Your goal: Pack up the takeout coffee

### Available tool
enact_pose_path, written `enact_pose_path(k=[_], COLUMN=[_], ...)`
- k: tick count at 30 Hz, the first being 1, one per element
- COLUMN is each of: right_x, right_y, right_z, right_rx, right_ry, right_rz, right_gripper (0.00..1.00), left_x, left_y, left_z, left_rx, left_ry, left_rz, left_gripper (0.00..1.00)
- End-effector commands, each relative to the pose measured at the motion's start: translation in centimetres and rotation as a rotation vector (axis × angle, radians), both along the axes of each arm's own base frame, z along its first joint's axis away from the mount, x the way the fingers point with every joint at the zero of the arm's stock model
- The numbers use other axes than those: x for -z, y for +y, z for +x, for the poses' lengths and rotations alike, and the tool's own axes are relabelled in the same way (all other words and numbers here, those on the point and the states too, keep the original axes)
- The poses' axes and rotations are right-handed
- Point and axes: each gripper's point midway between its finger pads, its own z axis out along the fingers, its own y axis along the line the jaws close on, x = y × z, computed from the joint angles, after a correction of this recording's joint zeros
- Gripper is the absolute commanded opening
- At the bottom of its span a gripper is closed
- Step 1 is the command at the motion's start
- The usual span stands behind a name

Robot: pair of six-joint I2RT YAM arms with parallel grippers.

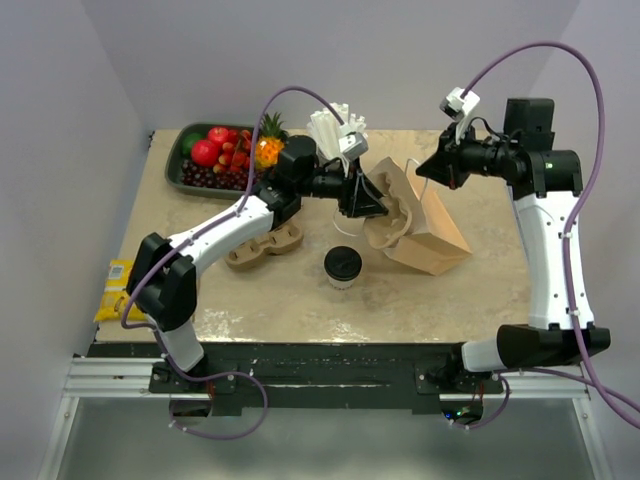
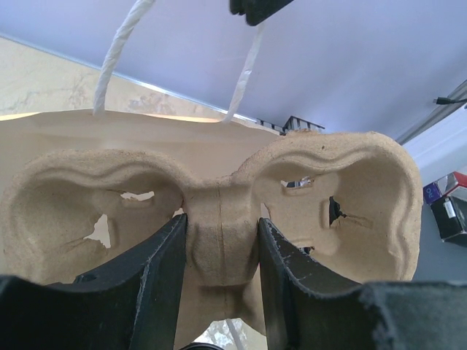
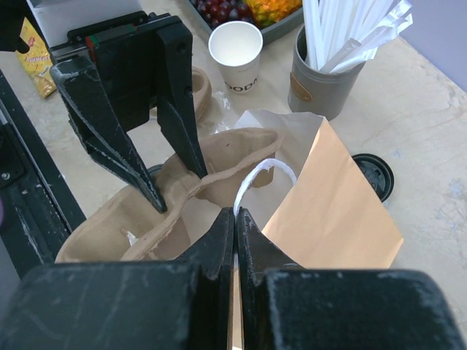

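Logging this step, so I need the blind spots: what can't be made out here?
1. Bottom of the paper bag: right wrist view, the pulp carrier blocks its mouth.
2. The takeout coffee: left wrist view, the pulp carrier fills the frame.
3. Print on the yellow packet: top view, too small.

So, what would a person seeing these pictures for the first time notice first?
Most striking is the middle of the table: the left gripper clamps a brown pulp carrier by its centre ridge at the mouth of the brown paper bag, while the right gripper is shut on the bag's white handle. The takeout coffee stands alone on their near side, and a tray of bright fruit sits at the far left corner.
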Motion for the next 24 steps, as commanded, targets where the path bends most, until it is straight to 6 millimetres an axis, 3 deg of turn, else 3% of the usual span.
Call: enact_pose_path(k=[1, 13, 24], right_x=[-1.6, -0.9, -1.1], right_y=[0.4, 0.6, 0.7], right_z=[-0.2, -1.8, -1.8], right_rx=[-0.020, -0.068, -0.069], right_ry=[-0.037, -0.012, -0.009], right_rz=[0.014, 0.000, 0.015], right_gripper=[0.00, 0.00, 0.00], left_x=[-4.2, -2.7, -0.7], left_y=[0.2, -0.7, -1.0], left_z=[-1.5, 1.9, 4.6], left_rx=[0.041, -0.018, -0.073], left_ry=[-0.087, -0.158, -0.283], left_rz=[-0.087, -0.041, 0.040], left_gripper=[0.30, 0.30, 0.30])
